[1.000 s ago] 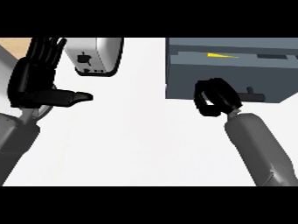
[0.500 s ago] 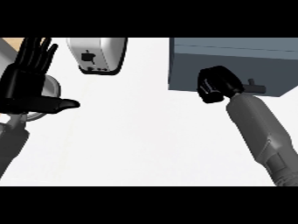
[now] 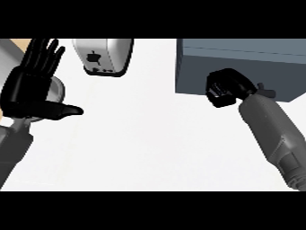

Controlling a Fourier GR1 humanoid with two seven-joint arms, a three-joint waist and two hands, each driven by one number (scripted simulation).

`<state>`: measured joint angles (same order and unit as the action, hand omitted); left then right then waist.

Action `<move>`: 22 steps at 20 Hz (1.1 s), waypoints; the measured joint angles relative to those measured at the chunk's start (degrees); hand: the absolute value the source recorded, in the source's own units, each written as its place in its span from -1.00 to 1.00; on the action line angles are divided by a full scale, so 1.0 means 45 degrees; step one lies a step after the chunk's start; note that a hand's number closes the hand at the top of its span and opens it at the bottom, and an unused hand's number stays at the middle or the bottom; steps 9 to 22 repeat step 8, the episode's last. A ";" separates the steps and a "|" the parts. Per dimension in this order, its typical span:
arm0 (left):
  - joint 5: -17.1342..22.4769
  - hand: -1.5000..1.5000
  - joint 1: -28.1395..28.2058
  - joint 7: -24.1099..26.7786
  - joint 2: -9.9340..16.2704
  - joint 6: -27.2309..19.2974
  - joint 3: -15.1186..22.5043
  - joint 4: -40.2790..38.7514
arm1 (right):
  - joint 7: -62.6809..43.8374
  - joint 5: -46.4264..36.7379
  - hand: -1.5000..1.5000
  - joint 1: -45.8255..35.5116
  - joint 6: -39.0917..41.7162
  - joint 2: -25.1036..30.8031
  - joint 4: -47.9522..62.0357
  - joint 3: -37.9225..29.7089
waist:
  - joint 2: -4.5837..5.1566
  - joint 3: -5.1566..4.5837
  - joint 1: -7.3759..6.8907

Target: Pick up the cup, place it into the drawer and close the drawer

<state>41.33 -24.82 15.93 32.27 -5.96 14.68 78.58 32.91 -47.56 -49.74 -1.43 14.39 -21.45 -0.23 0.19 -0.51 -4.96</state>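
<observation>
My hands: matt black left hand (image 3: 29,92), right hand (image 3: 225,87). Glossy metal toaster (image 3: 103,55); matt grey drawer unit (image 3: 248,63); smooth white counter (image 3: 148,143).

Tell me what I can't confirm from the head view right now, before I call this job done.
- Cup: not visible anywhere in the head view; whether it sits inside the grey drawer unit cannot be told.
- Drawer front: the right robot hand covers part of it, so contact is unclear.
- Round object behind the left robot hand: mostly hidden.
- Toaster: cut off by the upper edge.
</observation>
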 measured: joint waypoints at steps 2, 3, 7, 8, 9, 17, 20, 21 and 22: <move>0.0001 -1.00 0.0093 -0.0006 -0.0042 0.0045 0.0035 0.0057 | 0.0355 0.0150 1.00 0.0015 0.0205 0.0076 0.0061 -0.0130 | -0.0002 0.0009 -0.0048; 0.0014 -1.00 0.0105 -0.0005 -0.0061 0.0071 0.0033 0.0081 | 0.0472 0.0212 1.00 0.0044 0.0212 0.0101 0.0071 -0.0198 | 0.0001 0.0001 -0.0084; -0.0054 -1.00 0.0171 0.0156 -0.0313 0.0150 0.0141 -0.0033 | 0.0868 0.0439 1.00 0.0038 0.0459 0.0157 0.0088 -0.0406 | 0.0054 0.0001 -0.0099; -0.0089 -1.00 0.0184 0.0197 -0.0351 0.0158 0.0154 -0.0118 | 0.0959 0.0477 1.00 0.0013 0.0578 0.0174 0.0104 -0.0433 | 0.0067 0.0005 -0.0089; -0.0089 -1.00 0.0184 0.0197 -0.0351 0.0158 0.0154 -0.0118 | 0.0959 0.0477 1.00 0.0013 0.0578 0.0174 0.0104 -0.0433 | 0.0067 0.0005 -0.0089; -0.0089 -1.00 0.0184 0.0197 -0.0351 0.0158 0.0154 -0.0118 | 0.0959 0.0477 1.00 0.0013 0.0578 0.0174 0.0104 -0.0433 | 0.0067 0.0005 -0.0089; -0.0089 -1.00 0.0184 0.0197 -0.0351 0.0158 0.0154 -0.0118 | 0.0959 0.0477 1.00 0.0013 0.0578 0.0174 0.0104 -0.0433 | 0.0067 0.0005 -0.0089; -0.0089 -1.00 0.0184 0.0197 -0.0351 0.0158 0.0154 -0.0118 | 0.0959 0.0477 1.00 0.0013 0.0578 0.0174 0.0104 -0.0433 | 0.0067 0.0005 -0.0089; -0.0089 -1.00 0.0184 0.0197 -0.0351 0.0158 0.0154 -0.0118 | 0.0959 0.0477 1.00 0.0013 0.0578 0.0174 0.0104 -0.0433 | 0.0067 0.0005 -0.0089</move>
